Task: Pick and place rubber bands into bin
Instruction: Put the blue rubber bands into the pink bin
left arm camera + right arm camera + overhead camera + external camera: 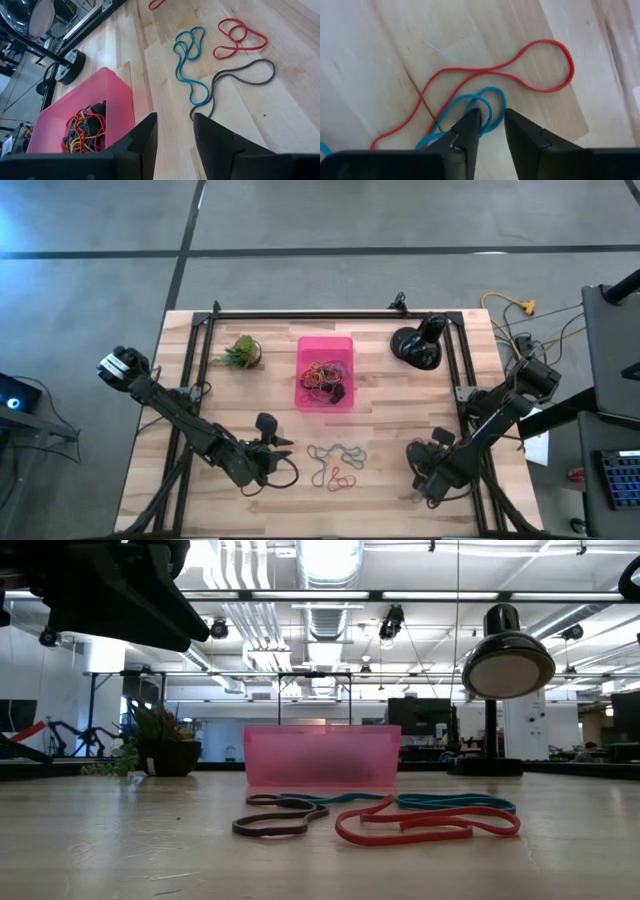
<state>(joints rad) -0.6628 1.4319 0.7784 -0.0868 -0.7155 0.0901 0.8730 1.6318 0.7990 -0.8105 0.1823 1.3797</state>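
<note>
Loose rubber bands on a pale wood table, open-plan room with bright ceiling lights behind

The pink bin holds a tangle of rubber bands; more lie nearby. Left tool hangs spread beside the bin. Right tool is closing, empty, over a blue band and red band.

A: High view: straight down from above, taking in the whole counter and both arms. Low view: at counter height, level, facing the pink bin with the room behind.

B: Left wrist view: looks obliquely past its fingers at that bin and the loose rubber bands, shared with both. Right wrist view: very near the wood; which bands it shares is unclear.
</note>
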